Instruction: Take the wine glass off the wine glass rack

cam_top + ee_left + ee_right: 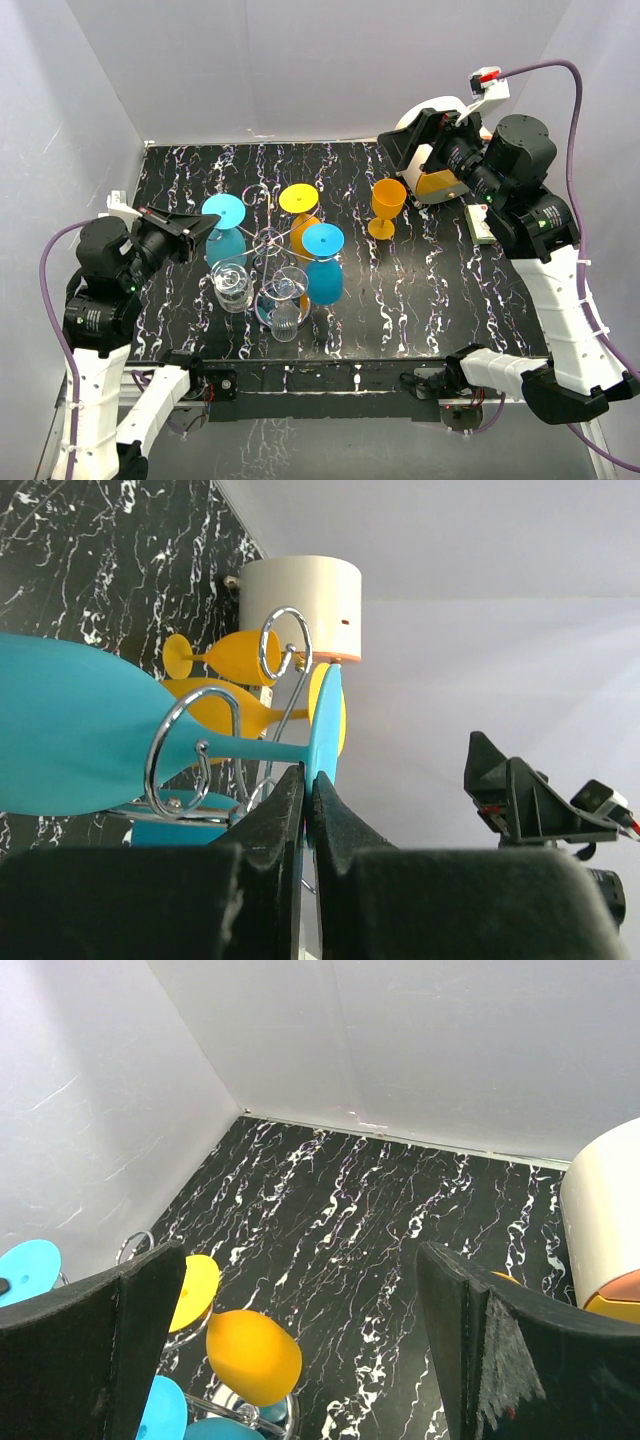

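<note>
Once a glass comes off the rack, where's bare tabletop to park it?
Best: the front-right table, between the orange wine glass and the right arm's base. Also the back strip behind the wine glass rack, along the wall. Crowded: centre-left around the rack, where the left claw pinches a blue wine glass beside two clear glasses.

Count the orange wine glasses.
2. The hanging orange glass is upside down on the wine glass rack; the standing orange glass is upright on the table right of it. The crowded rack may hide more.
</note>
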You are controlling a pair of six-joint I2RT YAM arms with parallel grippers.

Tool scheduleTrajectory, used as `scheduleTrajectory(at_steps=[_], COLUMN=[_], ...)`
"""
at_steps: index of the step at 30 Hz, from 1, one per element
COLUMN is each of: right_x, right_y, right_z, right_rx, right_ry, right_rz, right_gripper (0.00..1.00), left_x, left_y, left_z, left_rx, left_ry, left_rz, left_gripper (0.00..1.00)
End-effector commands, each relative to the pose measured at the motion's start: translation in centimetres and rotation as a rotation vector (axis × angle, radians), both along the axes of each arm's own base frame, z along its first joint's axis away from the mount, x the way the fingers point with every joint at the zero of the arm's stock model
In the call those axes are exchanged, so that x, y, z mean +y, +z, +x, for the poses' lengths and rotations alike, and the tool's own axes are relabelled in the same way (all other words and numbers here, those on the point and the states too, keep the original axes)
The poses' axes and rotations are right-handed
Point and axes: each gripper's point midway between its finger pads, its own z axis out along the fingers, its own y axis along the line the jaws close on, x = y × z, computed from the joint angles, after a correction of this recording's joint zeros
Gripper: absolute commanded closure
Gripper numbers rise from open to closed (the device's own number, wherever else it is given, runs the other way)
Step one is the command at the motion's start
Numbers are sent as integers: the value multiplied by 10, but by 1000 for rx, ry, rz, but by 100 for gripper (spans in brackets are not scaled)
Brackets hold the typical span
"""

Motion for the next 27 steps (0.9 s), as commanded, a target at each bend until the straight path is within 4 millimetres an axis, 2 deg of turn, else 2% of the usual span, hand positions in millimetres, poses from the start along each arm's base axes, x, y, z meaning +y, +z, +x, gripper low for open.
scheduleTrajectory(at_steps=[1,11,17,27], right_x=[0,-2,0,4], right_y=[27,28,29,35], right_z=[-4,-7,-8,-11], right_rx=[-88,-94,-91,-103], right_ry=[10,9,21,40], right_rz=[35,42,47,53], right_gripper=[2,2,2,2], left_x=[-10,-6,14,41], left_y=[15,10,7,18], left_z=[-18,-36,-49,-65], left_rx=[-54,-23,-3,6], left_ry=[-78,-75,24,165], left_rz=[-14,14,80,129], left_gripper=[100,100,100,100])
